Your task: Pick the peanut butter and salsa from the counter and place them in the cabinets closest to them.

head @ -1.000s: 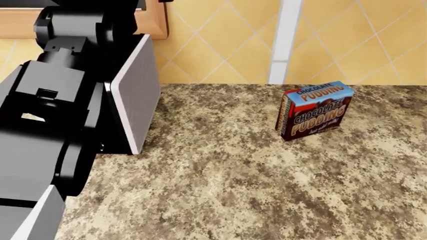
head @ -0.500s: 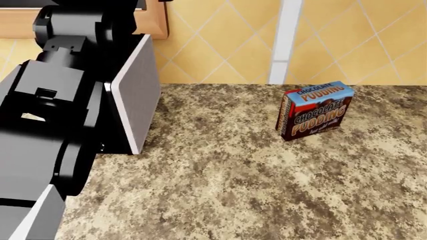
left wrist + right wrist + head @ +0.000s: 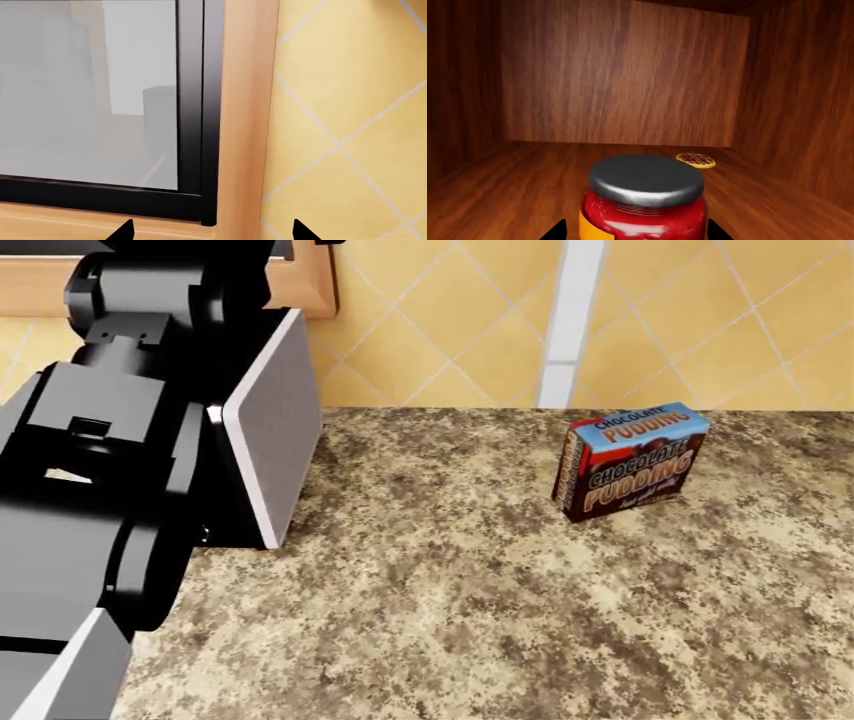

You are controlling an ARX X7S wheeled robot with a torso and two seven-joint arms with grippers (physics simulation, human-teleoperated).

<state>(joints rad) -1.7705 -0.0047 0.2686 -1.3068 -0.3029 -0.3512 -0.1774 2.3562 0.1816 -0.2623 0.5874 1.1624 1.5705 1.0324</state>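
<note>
The salsa (image 3: 644,200), a red jar with a yellow label and a grey-looking lid, stands upright on the floor of a brown wooden cabinet (image 3: 620,75). My right gripper (image 3: 635,231) is inside that cabinet, with its two dark fingertips close against the jar's sides. My left gripper (image 3: 211,232) is open and empty, raised in front of the lower corner of a glass-fronted cabinet door (image 3: 100,100). The peanut butter is out of view. The counter (image 3: 507,610) shows in the head view, and neither gripper shows there.
A chocolate pudding box (image 3: 630,460) stands on the counter near the yellow tiled wall (image 3: 441,330). My left arm (image 3: 120,490) fills the left of the head view. A small round waffle-like disc (image 3: 695,160) lies on the cabinet floor behind the jar.
</note>
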